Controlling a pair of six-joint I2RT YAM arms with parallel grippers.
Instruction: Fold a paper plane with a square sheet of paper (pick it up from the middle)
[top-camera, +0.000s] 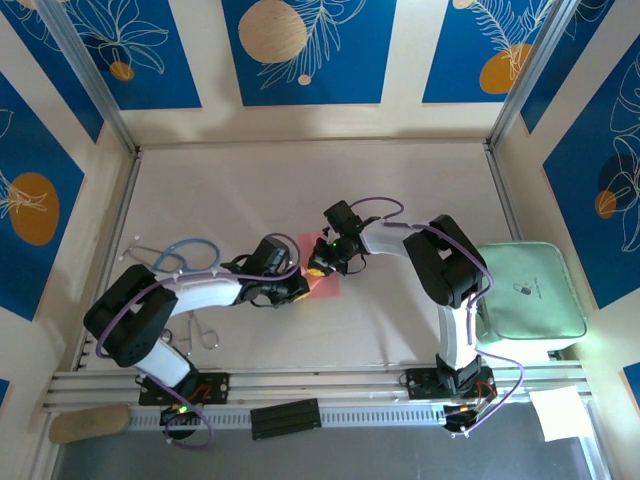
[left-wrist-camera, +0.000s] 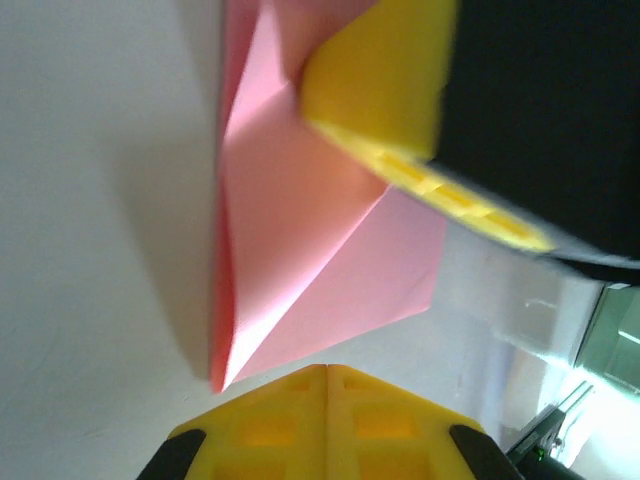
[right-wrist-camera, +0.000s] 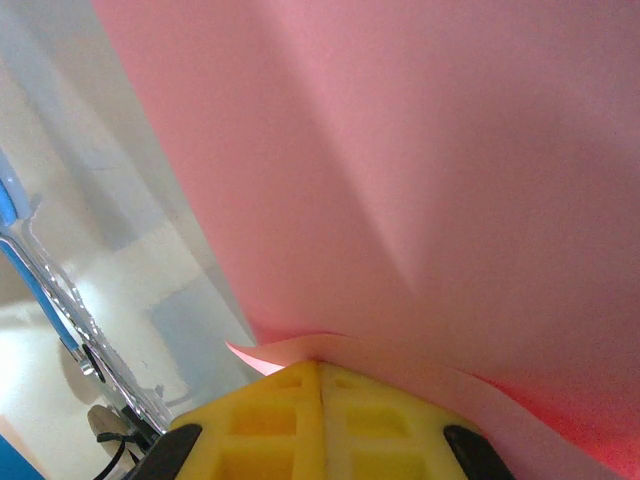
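Two tools (top-camera: 298, 290) (top-camera: 320, 268), one pink sheet (top-camera: 326, 285), one green pad (top-camera: 525, 290), one white sheet (top-camera: 560, 412).

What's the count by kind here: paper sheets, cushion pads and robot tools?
Paper sheets: 2 (pink paper, partly folded; white sheet)
Cushion pads: 1 (pale green pad)
Tools: 2 (left tool and right tool, both shut at the pink paper)
Total: 5
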